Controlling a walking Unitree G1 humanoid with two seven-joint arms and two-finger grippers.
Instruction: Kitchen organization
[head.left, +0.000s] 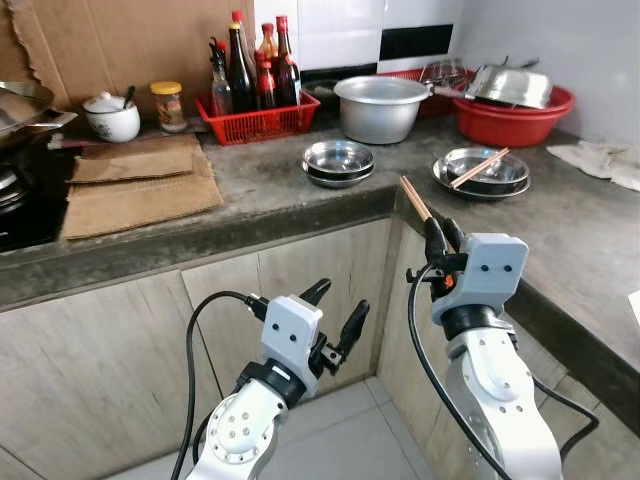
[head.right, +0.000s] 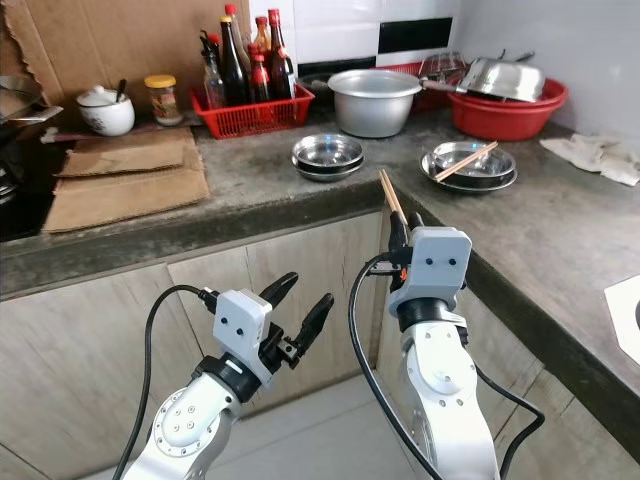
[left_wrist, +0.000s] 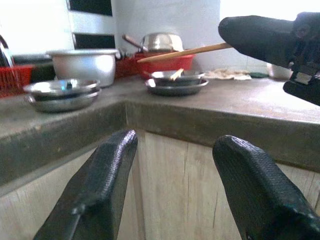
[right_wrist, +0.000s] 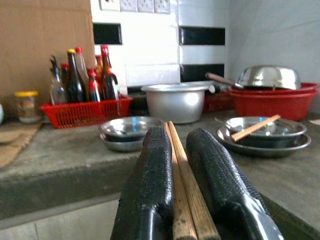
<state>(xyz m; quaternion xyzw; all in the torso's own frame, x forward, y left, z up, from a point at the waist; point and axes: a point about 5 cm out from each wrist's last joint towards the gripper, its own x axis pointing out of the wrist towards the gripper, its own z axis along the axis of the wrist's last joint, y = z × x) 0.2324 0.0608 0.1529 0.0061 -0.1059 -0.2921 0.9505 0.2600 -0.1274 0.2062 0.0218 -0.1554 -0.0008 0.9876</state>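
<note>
My right gripper (head.left: 441, 234) is shut on a pair of wooden chopsticks (head.left: 415, 198) and holds them upright in front of the counter's corner, above the worktop edge. The chopsticks (right_wrist: 184, 185) lie pinched between its black fingers (right_wrist: 150, 190). Another pair of chopsticks (head.left: 480, 167) rests across a steel plate with a bowl (head.left: 484, 175) on the counter. My left gripper (head.left: 336, 314) is open and hangs low in front of the cupboard doors, holding nothing; its fingers (left_wrist: 95, 190) frame the counter corner.
On the grey counter (head.left: 260, 195) stand stacked steel bowls (head.left: 338, 162), an aluminium pot (head.left: 380, 107), a red basket of sauce bottles (head.left: 255, 110), a red basin with a steel bowl (head.left: 515, 105), cardboard sheets (head.left: 135, 185) and a cloth (head.left: 600, 160). A stove with a wok (head.left: 20, 110) is far left.
</note>
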